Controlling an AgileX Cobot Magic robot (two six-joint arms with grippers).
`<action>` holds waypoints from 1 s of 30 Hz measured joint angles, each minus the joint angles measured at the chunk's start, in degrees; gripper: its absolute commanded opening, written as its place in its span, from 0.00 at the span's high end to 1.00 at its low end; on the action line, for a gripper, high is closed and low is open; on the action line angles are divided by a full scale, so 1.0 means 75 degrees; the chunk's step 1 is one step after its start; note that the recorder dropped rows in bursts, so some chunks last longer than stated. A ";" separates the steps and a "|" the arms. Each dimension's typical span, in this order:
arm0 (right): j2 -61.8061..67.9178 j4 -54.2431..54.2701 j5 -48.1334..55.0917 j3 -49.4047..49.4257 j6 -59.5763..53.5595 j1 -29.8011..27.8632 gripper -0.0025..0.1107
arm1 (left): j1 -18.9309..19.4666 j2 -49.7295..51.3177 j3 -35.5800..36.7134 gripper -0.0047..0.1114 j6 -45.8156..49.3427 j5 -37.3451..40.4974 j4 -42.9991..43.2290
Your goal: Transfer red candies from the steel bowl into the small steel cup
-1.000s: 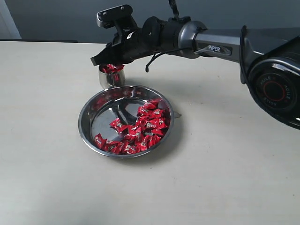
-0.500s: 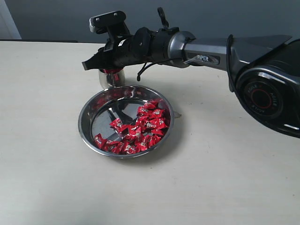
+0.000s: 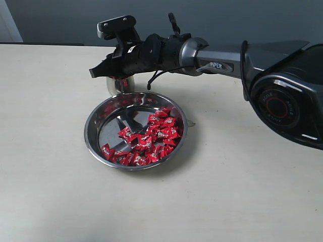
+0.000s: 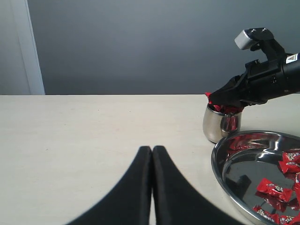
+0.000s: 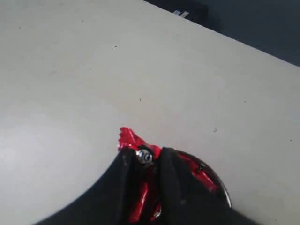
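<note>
One dark arm point(image 3: 217, 55) reaches over a pale cream desk point(image 3: 242, 201) before a grey wall point(image 3: 227, 20). Right gripper point(image 3: 95, 72) pinches a red candy point(image 5: 127, 138) above the cup point(image 3: 117, 86), just behind the bowl point(image 3: 91, 132), toward the desk's far edge. Candies point(image 3: 156, 132) heap in the bowl. Left gripper point(image 4: 152, 150) clenched, empty.

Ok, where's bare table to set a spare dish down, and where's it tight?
Free: the table in front of the steel bowl and on both sides of it in the exterior view. Tight: behind the bowl, where the small steel cup stands by its rim under the right claw.
</note>
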 measured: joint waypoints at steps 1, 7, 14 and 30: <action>0.0000 0.0000 0.0000 0.0000 0.0000 0.0000 0.78 | 0.0000 0.0000 0.0000 0.96 0.0000 0.0000 0.0000; 0.0000 0.0000 0.0000 0.0000 0.0000 0.0000 0.78 | 0.0000 0.0000 0.0000 0.96 0.0000 0.0000 0.0000; 0.0000 0.0000 -0.0048 0.0000 0.0000 0.0000 0.78 | 0.0000 0.0000 0.0000 0.96 0.0000 0.0000 0.0000; -0.0272 0.0000 -0.0255 0.0000 0.0000 0.0000 0.78 | 0.0000 0.0000 0.0000 0.96 0.0000 0.0000 0.0000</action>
